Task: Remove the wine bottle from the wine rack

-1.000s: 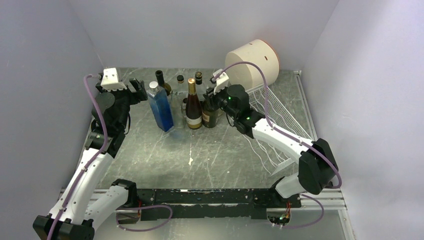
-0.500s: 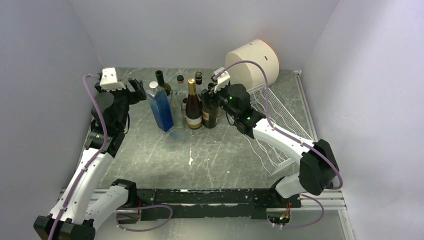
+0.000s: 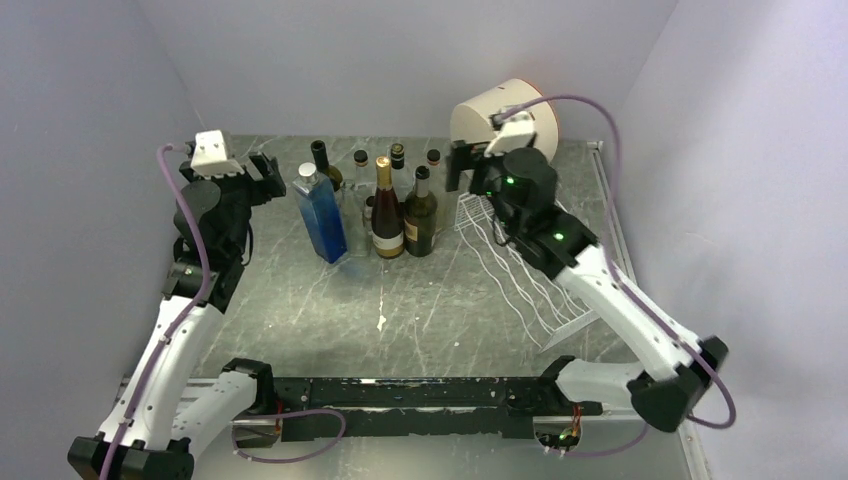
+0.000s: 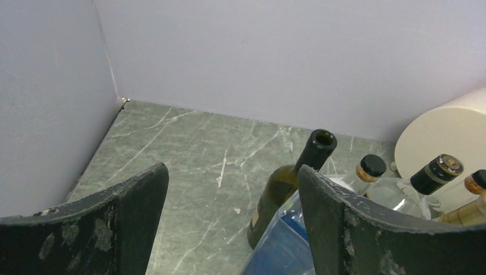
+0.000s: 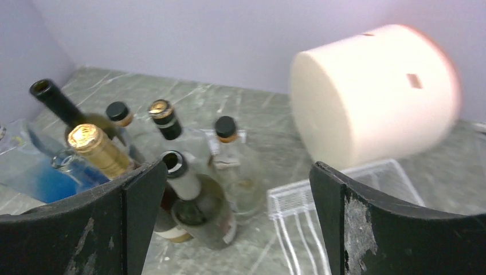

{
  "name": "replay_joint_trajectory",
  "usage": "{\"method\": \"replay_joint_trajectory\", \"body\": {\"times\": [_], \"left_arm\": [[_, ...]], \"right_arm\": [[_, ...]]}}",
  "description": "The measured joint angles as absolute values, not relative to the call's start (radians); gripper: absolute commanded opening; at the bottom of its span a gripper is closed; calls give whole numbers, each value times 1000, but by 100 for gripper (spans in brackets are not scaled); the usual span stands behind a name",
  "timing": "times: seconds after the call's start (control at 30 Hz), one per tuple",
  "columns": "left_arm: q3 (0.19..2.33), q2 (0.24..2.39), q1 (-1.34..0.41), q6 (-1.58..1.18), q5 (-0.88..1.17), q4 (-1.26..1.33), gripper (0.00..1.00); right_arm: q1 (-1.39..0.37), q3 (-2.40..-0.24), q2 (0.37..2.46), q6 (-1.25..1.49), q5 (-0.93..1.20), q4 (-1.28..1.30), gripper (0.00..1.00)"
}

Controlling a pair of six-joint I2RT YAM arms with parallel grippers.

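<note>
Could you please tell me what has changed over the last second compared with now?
The right gripper opened, let go of the wine bottle and pulled back toward the cream cylinder. The wine bottle remains standing upright. The wine rack, the blue bottle and the left gripper stayed about where they were.

White wine rack (image 3: pixel 500 270), blue bottle (image 3: pixel 322 215), grey-green veined table (image 3: pixel 400 300)

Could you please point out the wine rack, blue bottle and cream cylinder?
wine rack (image 3: pixel 515 282): top external view, its wavy wire grid.
blue bottle (image 3: pixel 322 220): top external view, its body.
cream cylinder (image 3: pixel 472 115): top external view, flat end.
</note>
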State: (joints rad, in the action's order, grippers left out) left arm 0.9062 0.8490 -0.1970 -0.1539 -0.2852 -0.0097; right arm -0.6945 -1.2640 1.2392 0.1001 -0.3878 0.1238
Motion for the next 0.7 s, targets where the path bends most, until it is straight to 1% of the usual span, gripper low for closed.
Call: {"method": "replay_joint_trajectory", "body": {"times": [0.17, 0.2, 0.4, 0.53, 0.7], "left_arm": [[1079, 909, -197, -168, -246, -109, 88], [1153, 929, -197, -174, -226, -138, 88], [1386, 968, -197, -195, -159, -250, 90], [1456, 957, -197, -210, -139, -304, 91], [1462, 934, -197, -237, -133, -352, 91]], "right_arm": [[-694, -1299, 1034, 104, -559, 334, 100], [-694, -1302, 999, 104, -583, 358, 100], [-693, -1377, 831, 93, -690, 485, 100], [-693, -1427, 785, 89, -703, 499, 100], [-693, -1440, 776, 82, -699, 501, 100]]}}
